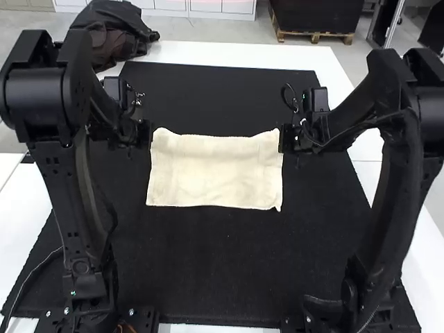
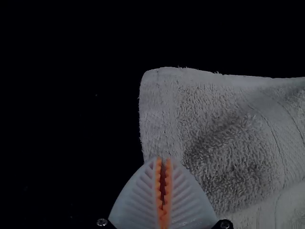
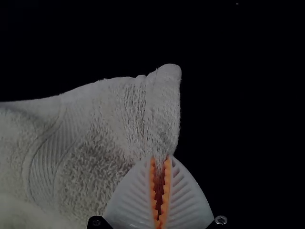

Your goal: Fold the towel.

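The cream towel (image 1: 215,172) lies as a wide rectangle on the black mat, its two far corners drawn up a little. At its far left corner is my left gripper (image 1: 147,133); my right gripper (image 1: 283,138) is at the far right corner. In the left wrist view the left gripper (image 2: 163,161) is shut on the edge of the towel (image 2: 219,124) near a corner. The right wrist view has the right gripper (image 3: 160,160) shut on a pinch of the towel (image 3: 109,119) by its other corner. How many layers the towel has, I cannot tell.
The black mat (image 1: 215,263) extends around the towel over a white table (image 1: 229,52). A dark jacket or bag (image 1: 114,31) lies at the table's far left corner. Both arms stand on either side of the towel.
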Controlling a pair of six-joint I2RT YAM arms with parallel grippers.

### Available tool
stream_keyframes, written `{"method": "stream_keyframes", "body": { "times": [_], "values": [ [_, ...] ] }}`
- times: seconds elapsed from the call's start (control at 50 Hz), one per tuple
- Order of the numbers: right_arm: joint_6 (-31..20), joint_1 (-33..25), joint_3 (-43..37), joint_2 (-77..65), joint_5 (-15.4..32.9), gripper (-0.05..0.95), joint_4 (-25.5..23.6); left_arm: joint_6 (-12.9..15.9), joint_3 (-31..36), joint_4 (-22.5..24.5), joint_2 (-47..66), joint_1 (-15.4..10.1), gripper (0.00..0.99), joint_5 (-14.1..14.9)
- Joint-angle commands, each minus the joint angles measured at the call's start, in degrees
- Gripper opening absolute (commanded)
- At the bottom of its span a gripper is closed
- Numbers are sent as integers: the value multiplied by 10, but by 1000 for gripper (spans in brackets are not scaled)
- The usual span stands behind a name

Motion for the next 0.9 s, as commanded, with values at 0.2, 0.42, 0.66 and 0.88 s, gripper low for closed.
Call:
{"method": "stream_keyframes", "body": {
  "times": [0.2, 0.42, 0.66, 0.88],
  "values": [
    [-1, -15, -30, -75, -20, -25, -38, 5, -45, -6, -64, 7, 25, 2],
    [2, -15, -55, -122, -32, -25, -83, 6, -60, -38, -92, 4, 25, -4],
    [3, -15, -75, -159, -51, -26, -133, 17, -65, -87, -110, 7, 26, -5],
    [4, -16, -90, -186, -65, -26, -165, 17, -77, -114, -140, 4, 26, -11]
  ]
}}
